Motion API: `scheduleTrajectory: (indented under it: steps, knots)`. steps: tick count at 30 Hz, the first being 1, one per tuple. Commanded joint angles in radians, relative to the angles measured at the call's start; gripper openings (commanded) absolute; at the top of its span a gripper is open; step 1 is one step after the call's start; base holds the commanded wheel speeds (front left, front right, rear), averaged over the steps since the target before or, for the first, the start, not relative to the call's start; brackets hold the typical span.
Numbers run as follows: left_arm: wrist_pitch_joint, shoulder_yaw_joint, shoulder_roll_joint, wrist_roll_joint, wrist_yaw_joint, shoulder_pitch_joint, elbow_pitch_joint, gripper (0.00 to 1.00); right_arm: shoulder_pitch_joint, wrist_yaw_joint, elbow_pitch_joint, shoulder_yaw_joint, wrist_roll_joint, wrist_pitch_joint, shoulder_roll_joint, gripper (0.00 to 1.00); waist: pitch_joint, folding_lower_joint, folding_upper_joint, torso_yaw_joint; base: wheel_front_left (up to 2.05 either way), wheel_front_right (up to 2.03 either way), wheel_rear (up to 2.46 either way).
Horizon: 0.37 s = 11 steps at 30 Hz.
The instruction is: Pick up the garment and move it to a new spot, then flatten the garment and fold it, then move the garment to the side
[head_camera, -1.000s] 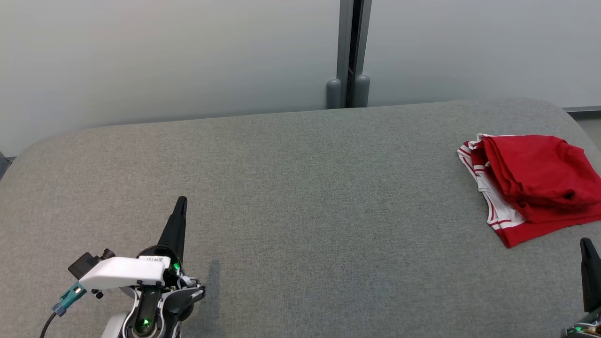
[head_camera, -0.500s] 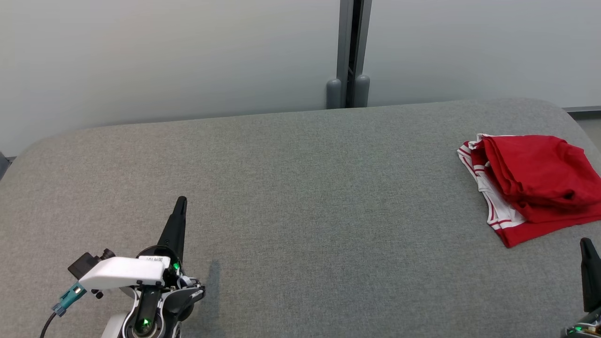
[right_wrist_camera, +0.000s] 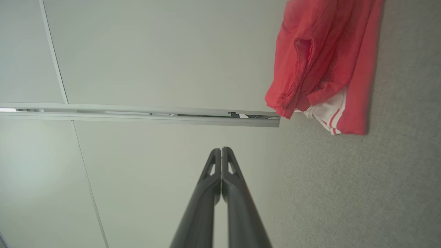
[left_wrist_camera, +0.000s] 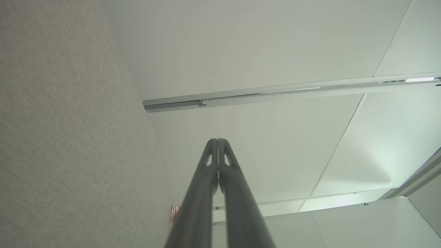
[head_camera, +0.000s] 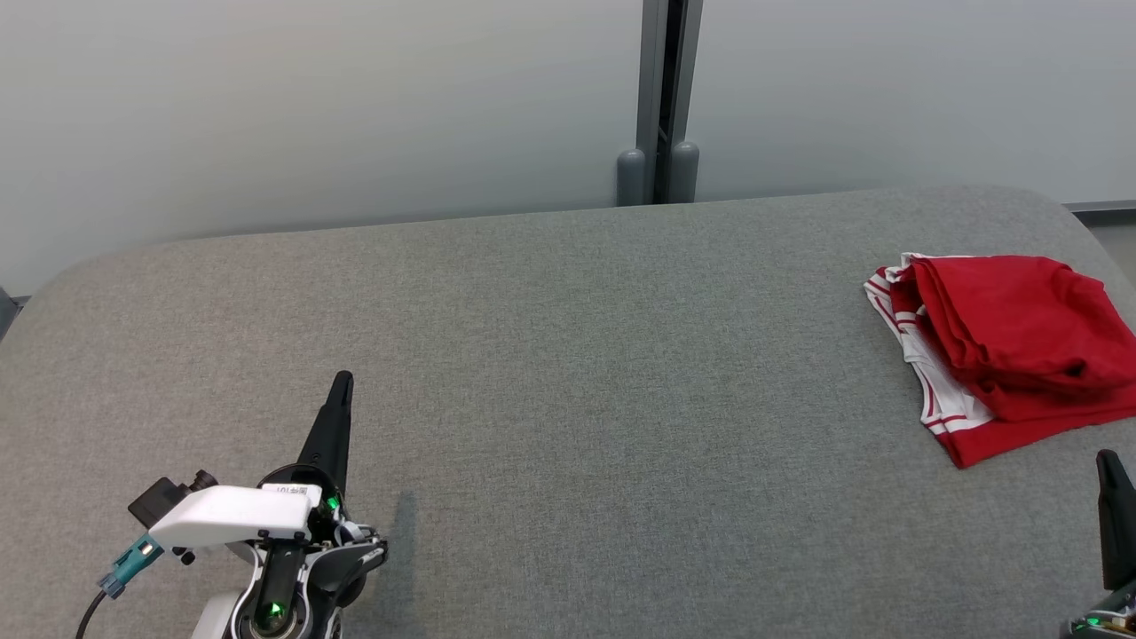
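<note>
Matt woven grey table (head_camera: 568, 373) cloth

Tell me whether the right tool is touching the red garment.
Apart. The right wrist view shows the shut right tool pointing clear of the red garment, with bare grey surface and wall between them.

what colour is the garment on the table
Red, with white panels edged in red stripes. The garment shows best in the head view.

Garment (head_camera: 1012, 346) lies far right on table (head_camera: 568, 399) — wall (head_camera: 311, 106) behind.
</note>
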Motion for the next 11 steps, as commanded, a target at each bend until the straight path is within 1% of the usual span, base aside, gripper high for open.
scheduleTrajectory:
  steps: [1, 11]
  knots:
    - [0.003, 0.004, 0.003, 0.007, -0.004, -0.016, -0.001, 0.0, 0.004, 0.0, -0.005, -0.001, 0.004, 0.002, -0.009, 0.0, 0.0, 0.0, 0.0, 0.0, 0.0, 0.0, 0.0]
    - [0.004, 0.004, 0.003, 0.008, -0.004, -0.016, -0.001, 0.0, 0.004, 0.0, -0.005, -0.001, 0.005, 0.002, -0.009, 0.0, 0.0, 0.0, 0.0, 0.0, 0.0, 0.0, 0.0]
